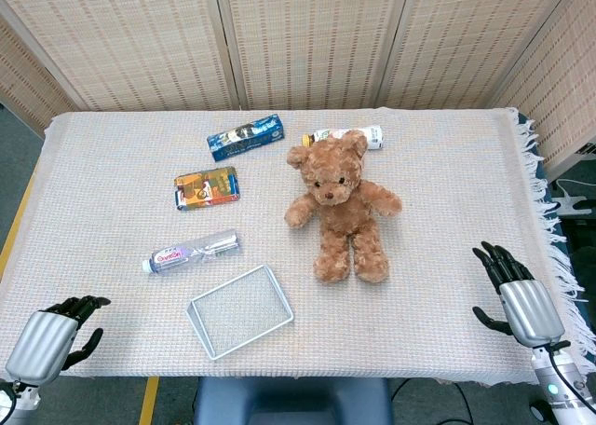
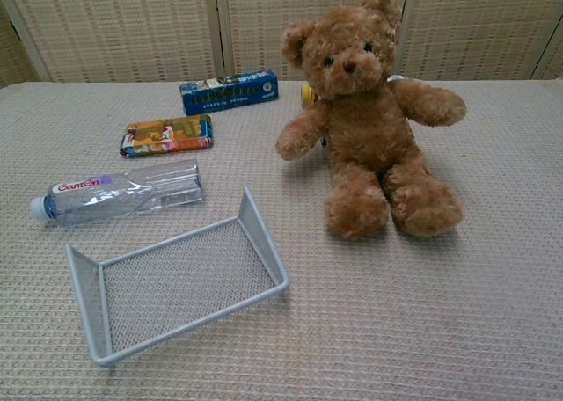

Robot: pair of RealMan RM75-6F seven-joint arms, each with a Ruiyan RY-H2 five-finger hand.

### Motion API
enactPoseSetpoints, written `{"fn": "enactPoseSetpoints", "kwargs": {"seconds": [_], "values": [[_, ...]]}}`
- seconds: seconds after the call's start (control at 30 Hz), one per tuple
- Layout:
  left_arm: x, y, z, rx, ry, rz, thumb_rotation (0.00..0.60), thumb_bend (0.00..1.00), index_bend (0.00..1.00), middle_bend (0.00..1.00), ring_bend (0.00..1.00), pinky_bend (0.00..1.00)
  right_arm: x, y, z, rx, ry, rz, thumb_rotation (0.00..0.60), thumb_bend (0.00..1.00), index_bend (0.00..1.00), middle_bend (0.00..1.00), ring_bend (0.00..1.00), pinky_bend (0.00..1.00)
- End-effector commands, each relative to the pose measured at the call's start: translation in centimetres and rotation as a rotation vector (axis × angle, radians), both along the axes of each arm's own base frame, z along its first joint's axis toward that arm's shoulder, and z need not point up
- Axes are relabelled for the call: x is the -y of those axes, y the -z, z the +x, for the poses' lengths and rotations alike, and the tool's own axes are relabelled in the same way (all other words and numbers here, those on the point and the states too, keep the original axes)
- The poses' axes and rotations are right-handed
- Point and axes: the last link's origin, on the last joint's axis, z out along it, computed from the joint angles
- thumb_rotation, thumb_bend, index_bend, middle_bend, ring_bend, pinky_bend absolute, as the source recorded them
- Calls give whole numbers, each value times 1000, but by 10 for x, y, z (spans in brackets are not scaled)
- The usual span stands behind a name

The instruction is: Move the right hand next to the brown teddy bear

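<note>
Hands appear in the head view only; the chest view shows neither. Right hand (image 1: 515,290) at the table's right front corner, fingers apart and pointing up-table, holding nothing, well apart from the bear (image 1: 341,204). Left hand (image 1: 58,329) at the left front corner, fingers loosely curled, holding nothing.

Bear sits mid-table, slightly right of centre, legs toward the near edge, arms out. Chest view shows its face and upright seated pose more closely.

White bottle (image 1: 349,136) with a yellow cap lies just behind the bear's head; in the chest view the bear hides nearly all of it, only the cap end showing. Blue box (image 1: 245,136) lies left of that. Orange packet (image 1: 207,186) sits nearer, further left. Clear water bottle (image 1: 192,251) lies on its side, cap to the left. Wire tray (image 1: 240,310) sits near the front edge, left of the bear's feet.

Cloth (image 1: 438,192) between right hand and bear is bare weave.
</note>
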Motion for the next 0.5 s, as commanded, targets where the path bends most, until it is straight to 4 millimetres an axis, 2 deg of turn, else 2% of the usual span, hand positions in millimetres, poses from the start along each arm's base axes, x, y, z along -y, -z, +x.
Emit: {"fn": "enactPoseSetpoints", "kwargs": {"seconds": [0.03, 0.27, 0.37, 0.5], "values": [[-1, 1, 2, 5, 12, -5, 600, 386, 305, 379, 396, 655, -4, -2, 0, 7, -6, -17, 600, 121, 0, 0, 0, 205], [-4, 3, 2, 13, 28, -23, 600, 387, 306, 380, 396, 655, -1, -2, 1, 36, -20, -51, 600, 121, 0, 0, 0, 205], [-8, 5, 0, 21, 24, -32, 600, 386, 306, 380, 396, 655, 13, 4, 3, 56, -54, -95, 600, 121, 3, 0, 0, 207], [-13, 5, -4, 33, 6, -40, 600, 386, 306, 380, 397, 656, 39, 14, 3, 43, -81, -148, 600, 122, 54, 6, 0, 207]]}}
